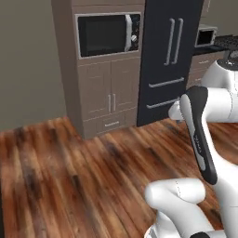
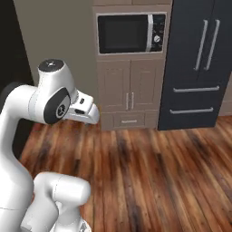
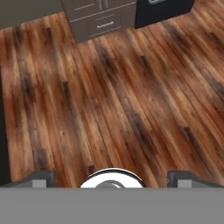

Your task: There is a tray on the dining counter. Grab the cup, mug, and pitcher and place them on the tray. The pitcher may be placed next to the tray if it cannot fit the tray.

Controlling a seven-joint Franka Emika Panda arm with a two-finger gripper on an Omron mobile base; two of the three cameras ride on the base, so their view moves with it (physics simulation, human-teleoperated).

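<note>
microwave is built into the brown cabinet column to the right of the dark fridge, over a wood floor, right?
Not quite. The microwave sits in the brown cabinet column to the left of the dark fridge, not the right. The left base view shows it, and the right base view agrees. The wood floor part is correct.

arm folded, raised | pincer [image 3: 112,177] spread wide, empty

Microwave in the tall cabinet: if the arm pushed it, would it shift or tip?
Probably neither: the microwave sits recessed in the cabinet, framed on every side, so it looks braced. Its door, with a vertical handle, would likelier swing if pulled. The glossy front may be slippery.
</note>
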